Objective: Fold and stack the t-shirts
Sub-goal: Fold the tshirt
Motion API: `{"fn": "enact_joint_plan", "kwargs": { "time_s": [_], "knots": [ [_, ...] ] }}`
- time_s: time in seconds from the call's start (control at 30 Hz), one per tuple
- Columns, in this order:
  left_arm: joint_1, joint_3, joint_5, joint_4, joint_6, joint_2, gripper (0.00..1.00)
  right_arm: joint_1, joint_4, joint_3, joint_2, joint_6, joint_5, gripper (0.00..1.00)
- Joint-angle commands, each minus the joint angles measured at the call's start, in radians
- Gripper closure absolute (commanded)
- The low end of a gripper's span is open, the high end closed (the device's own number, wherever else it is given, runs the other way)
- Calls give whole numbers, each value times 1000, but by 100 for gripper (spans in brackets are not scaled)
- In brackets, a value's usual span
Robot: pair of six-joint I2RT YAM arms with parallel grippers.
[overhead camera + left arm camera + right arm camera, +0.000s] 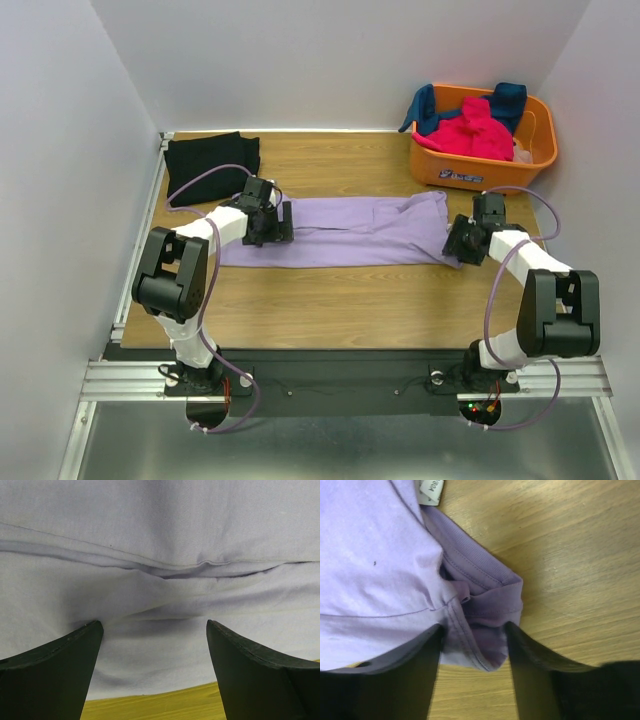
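Note:
The lavender t-shirt point(350, 232) lies spread in a long band across the middle of the table. My left gripper point(270, 226) is open over its left end; in the left wrist view the fingers point(75, 650) stand wide apart with the cloth point(160, 540) between and beyond them. My right gripper point(462, 241) is at the shirt's right end. Its jaws are partly open and straddle the bunched hem point(490, 605). A folded black t-shirt point(212, 160) lies at the back left. The hot-pink t-shirt point(468, 130) and teal-blue t-shirt point(508, 100) sit in the basket.
The orange plastic basket point(450, 168) stands at the back right corner. White walls close in the table on the left, back and right. Bare wood point(350, 300) shows between the lavender shirt and the near edge.

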Motion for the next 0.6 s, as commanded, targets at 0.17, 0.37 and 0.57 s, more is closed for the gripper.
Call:
{"fn": "enact_joint_plan", "kwargs": {
  "time_s": [0.17,0.37,0.57],
  "knots": [
    [37,-16,-8,-3,19,25,2,3,-49,36,-27,-14,50,87],
    [63,-38,10,6,54,38,2,-5,-110,107,3,-72,141,93],
    [67,-59,25,22,75,29,2,-42,-129,157,42,-129,209,95]
  ]
}}
